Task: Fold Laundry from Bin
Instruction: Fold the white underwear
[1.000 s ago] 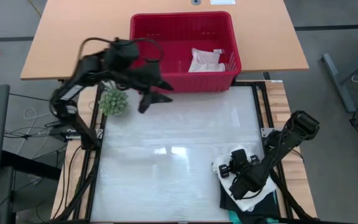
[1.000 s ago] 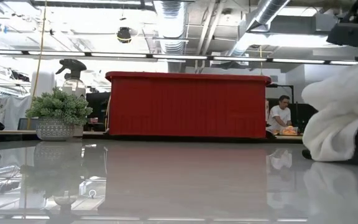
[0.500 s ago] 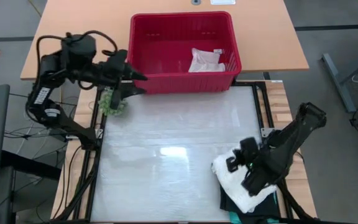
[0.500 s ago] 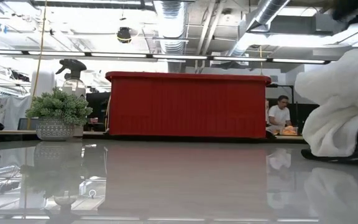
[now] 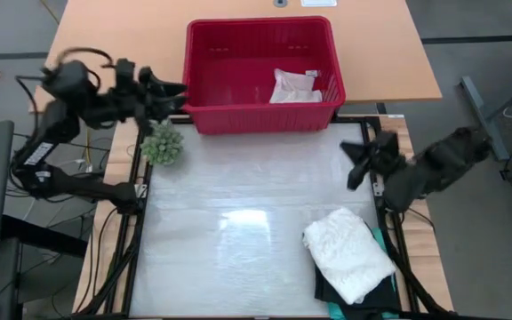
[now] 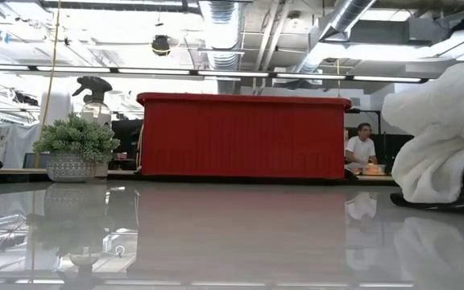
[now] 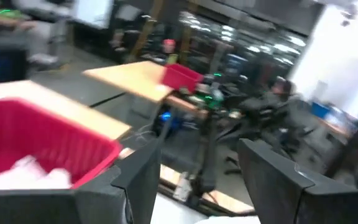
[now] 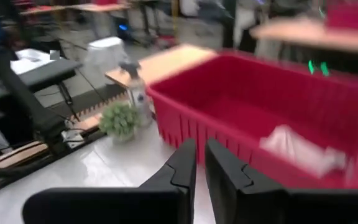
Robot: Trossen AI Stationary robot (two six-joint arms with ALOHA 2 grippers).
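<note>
Red bin [image 5: 260, 76] at the tabletop's [image 5: 238, 222] far edge holding a small white cloth [image 5: 293, 86], folded white top [image 5: 349, 253] near the right front corner on dark garments [image 5: 340, 293], left gripper [image 5: 169, 91] with jaws spread beside the bin's left wall, right gripper [image 5: 363, 160] over the right edge, jaws nearly pressed together, empty

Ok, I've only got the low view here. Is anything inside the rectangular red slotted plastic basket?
Observer: Yes, one small white cloth lies in the red bin.
Operator: Where's the left arm?
Observer: The left gripper hangs open and empty just outside the bin, near the small green potted plant.
Operator: And the right?
Observer: The right gripper is at the table's right edge, fingers close together, holding nothing, clear of the folded white lacy top.
</note>
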